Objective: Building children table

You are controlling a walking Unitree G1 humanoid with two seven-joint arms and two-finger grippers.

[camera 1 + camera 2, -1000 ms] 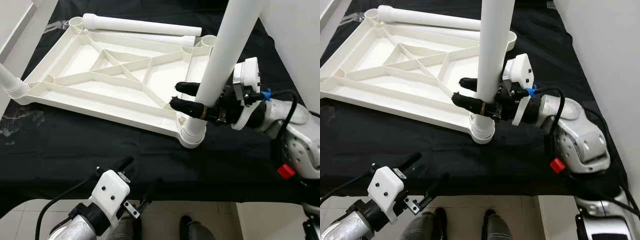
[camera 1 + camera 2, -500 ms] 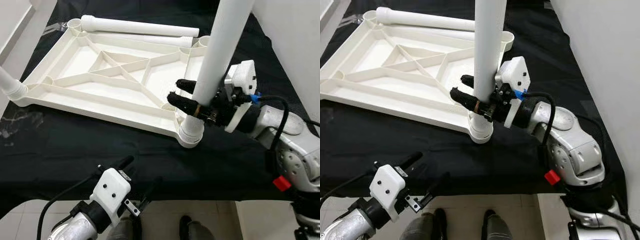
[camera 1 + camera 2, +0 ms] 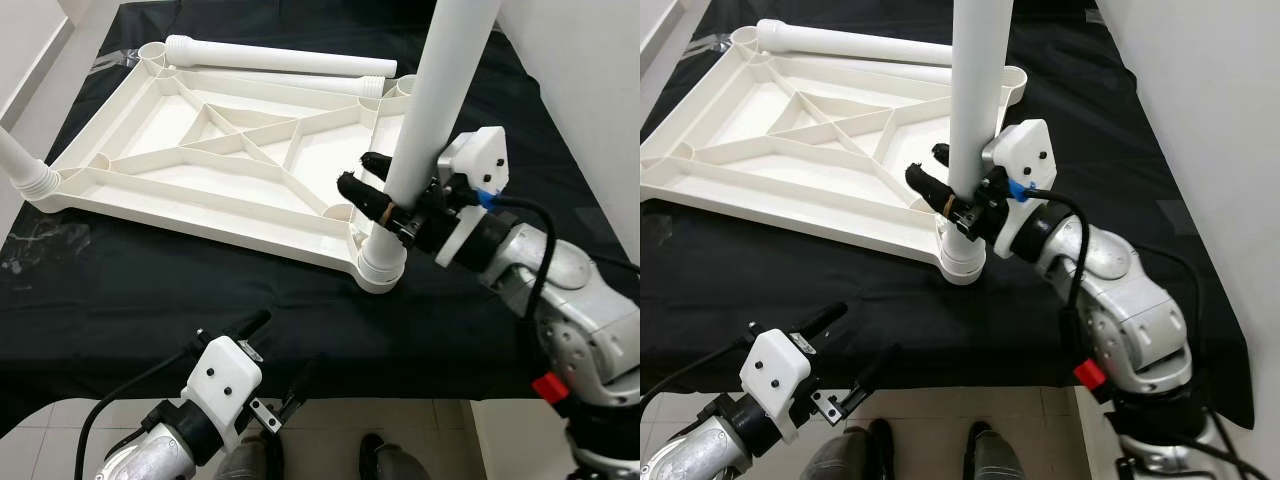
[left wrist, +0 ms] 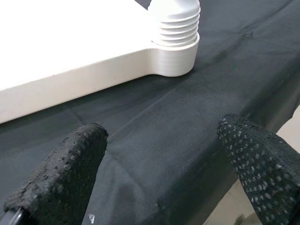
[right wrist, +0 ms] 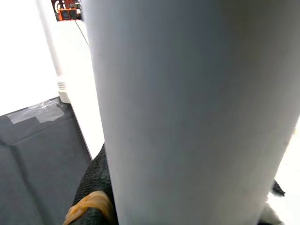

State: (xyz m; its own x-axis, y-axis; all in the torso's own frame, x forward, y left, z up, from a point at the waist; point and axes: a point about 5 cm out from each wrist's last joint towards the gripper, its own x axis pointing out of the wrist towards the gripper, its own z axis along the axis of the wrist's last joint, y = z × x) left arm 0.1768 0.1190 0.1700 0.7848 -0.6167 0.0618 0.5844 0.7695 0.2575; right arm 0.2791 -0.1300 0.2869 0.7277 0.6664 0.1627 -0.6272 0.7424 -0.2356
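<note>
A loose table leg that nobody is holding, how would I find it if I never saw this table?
Look at the black cloth with the big white tabletop lying upside down on it. Along the tabletop's far edge a long white leg lies flat. A second leg lies flat beside it. The other two stand up in corners; one is held by the right gripper.
</note>
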